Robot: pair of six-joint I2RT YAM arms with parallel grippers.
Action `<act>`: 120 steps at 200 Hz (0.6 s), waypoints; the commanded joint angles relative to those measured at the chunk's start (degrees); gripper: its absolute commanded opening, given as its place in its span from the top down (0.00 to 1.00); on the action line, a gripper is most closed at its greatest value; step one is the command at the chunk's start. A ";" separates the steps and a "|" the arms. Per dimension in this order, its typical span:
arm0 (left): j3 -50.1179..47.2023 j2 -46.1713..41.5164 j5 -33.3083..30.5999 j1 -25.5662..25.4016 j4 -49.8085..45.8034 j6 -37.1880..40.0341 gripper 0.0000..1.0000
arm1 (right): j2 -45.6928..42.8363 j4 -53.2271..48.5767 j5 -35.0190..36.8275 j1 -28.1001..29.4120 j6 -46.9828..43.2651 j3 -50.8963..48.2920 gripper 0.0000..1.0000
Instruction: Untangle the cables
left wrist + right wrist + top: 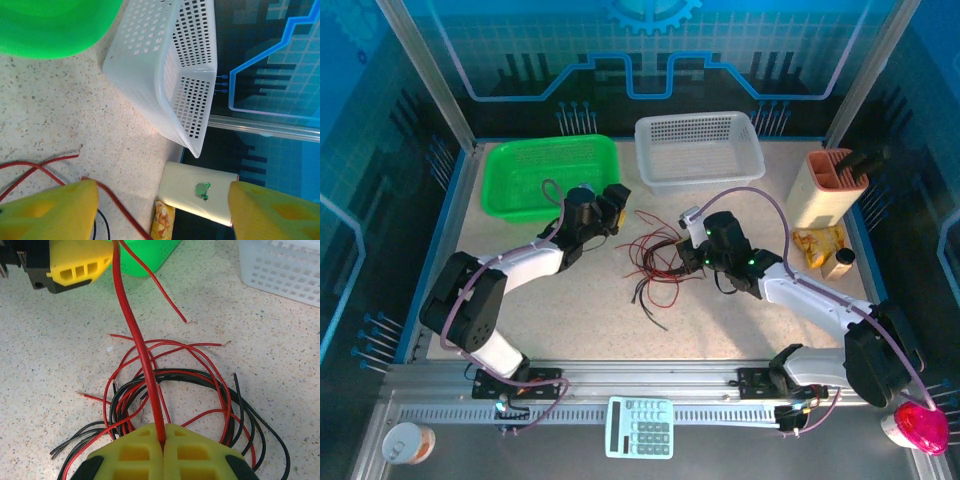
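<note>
Right hand (163, 432) is pinched tight on a single red strand (137, 340), fingers pressed flat together with the wire coming out of the seam. The rest of the cables (175, 385) sit as a loose nest of red and black loops on the desk (720, 320), on the near side of the white basket (705, 178), right under that hand.

Here's what matters: the pinched strand rises out of the nest and runs almost straight away from the right hand, its long axis pointing past the white basket's left end, towards the left hand (162, 200). That one is spread wide (a red wire crosses the desk low between its fingers, clamped by nothing).

So the left hand looks nearer the strand's far stretch. My read: close there, then draw along that line, away from the loops.
</note>
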 commanded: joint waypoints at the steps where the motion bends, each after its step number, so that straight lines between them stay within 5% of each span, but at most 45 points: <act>1: -2.32 -1.73 1.56 0.00 0.19 -1.20 0.24 | -0.42 1.47 -1.19 0.36 0.11 1.01 1.00; 72: 0.44 3.89 6.90 -0.44 8.26 -7.57 0.25 | -0.24 2.52 -3.52 0.63 -0.89 1.28 1.00; 120: -0.10 6.17 6.12 -0.71 12.01 -9.14 0.48 | -0.68 3.15 -3.96 1.60 -1.39 0.58 1.00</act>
